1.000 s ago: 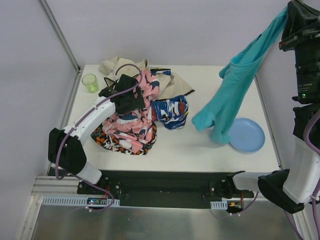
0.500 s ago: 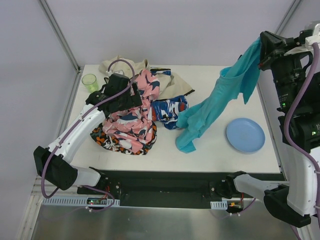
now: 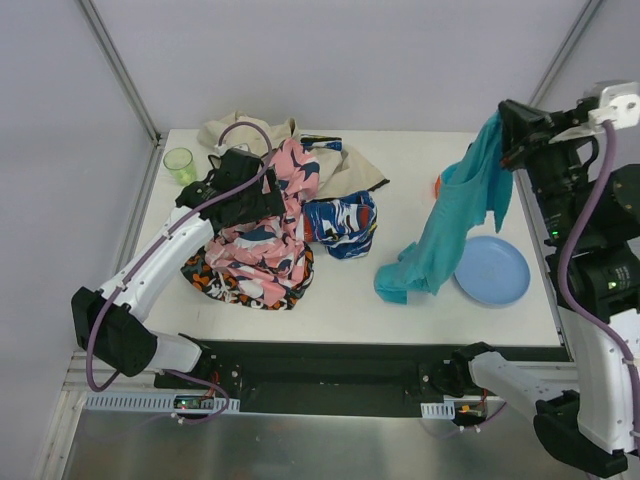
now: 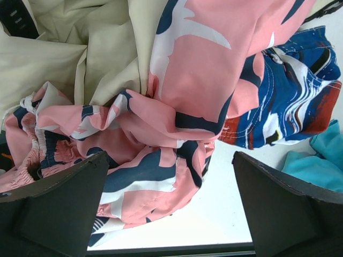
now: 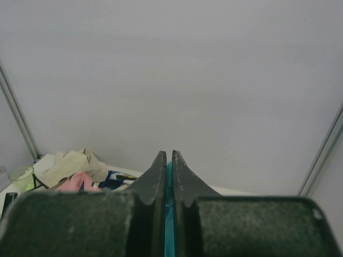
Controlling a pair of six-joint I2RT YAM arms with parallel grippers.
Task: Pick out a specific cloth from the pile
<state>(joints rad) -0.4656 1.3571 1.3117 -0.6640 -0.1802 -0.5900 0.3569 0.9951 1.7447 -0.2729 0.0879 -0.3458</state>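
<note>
The turquoise cloth (image 3: 455, 215) hangs high over the table's right side, and my right gripper (image 3: 505, 125) is shut on its top edge. Its lower end (image 3: 400, 285) is bunched on the table next to the light blue plate (image 3: 495, 270). In the right wrist view a thin teal strip of the cloth (image 5: 169, 214) shows between the shut fingers of the right gripper (image 5: 169, 155). The pile (image 3: 270, 220) lies at the left. My left gripper (image 3: 250, 205) hovers open over the pile's pink patterned garment (image 4: 177, 80). Nothing sits between the jaws of the left gripper (image 4: 171, 214).
A green cup (image 3: 180, 165) stands at the table's back left corner. An orange cube (image 3: 438, 185) peeks out behind the hanging cloth. A blue-white-red patterned cloth (image 3: 342, 222) lies at the pile's right edge, beige fabric (image 3: 240, 130) at its back. Metal frame posts rise at both back corners.
My right arm has come lower and further left with the cloth, which swung left and then back right; its lower end now rests by the plate. The left arm shifted slightly.
</note>
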